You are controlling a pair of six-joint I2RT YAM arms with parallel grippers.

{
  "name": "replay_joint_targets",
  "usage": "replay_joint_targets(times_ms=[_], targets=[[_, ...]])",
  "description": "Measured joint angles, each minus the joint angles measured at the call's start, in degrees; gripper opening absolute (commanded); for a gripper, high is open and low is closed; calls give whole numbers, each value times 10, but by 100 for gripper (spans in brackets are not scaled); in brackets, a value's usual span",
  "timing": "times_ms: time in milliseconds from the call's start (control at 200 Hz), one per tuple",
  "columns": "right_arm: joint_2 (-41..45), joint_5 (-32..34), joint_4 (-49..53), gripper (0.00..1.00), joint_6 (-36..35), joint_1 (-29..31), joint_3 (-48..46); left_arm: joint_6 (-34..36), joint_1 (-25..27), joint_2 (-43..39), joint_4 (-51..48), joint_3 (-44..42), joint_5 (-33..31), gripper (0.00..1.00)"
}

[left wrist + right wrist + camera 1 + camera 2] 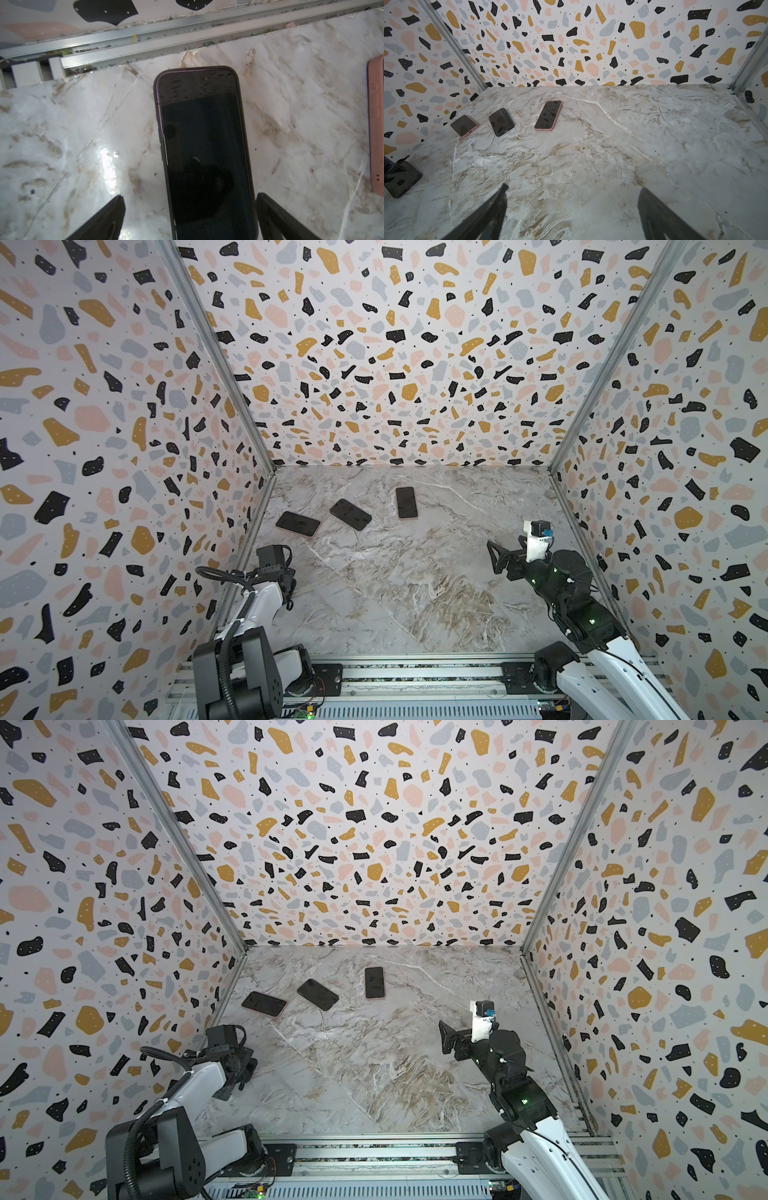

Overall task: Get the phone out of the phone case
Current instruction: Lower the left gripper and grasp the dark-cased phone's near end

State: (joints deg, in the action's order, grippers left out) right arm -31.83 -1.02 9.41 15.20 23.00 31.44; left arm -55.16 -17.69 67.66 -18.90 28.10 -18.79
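The black glass-fronted phone (pixel 204 145) sits in a dark, matte, round-cornered phone case (pixel 234 72). It lies flat and screen-up on the marble-patterned table (pixel 415 572), close to the rail of the left wall. In both top views the left arm hides it.

Handling, as a judgement:
- The phone is rigid, fairly dense for its size and fragile at the glass, and its screen is slick.
- The case looks like a pliable shell whose raised lip wraps the screen edge.
- Grip on the long sides of the case, not on the glass.
- Start the release at a corner, where the lip peels back most readily.
- Since the phone lies flat, the fingers must reach table level to catch its edges.

The left gripper (pixel 190 198) is spread wide and empty. Its fingers stand on either side of the phone's near end, clear of it.

The right gripper (pixel 573 189) is also wide open and holds nothing, over bare table well away from the phone.

A pink-cased phone (pixel 298 524), a second dark-cased phone (pixel 350 514) and another pink-cased phone (pixel 406 502) lie farther back.
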Motion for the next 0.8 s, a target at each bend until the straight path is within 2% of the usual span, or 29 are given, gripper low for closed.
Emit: replay_joint_targets(times_ms=[400,801], targets=[[-2,-14,-2,99,2,3,-1,31,-25,36,41,0,33,100],[-4,-23,-12,99,2,6,-11,57,-33,72,67,14,41,100]])
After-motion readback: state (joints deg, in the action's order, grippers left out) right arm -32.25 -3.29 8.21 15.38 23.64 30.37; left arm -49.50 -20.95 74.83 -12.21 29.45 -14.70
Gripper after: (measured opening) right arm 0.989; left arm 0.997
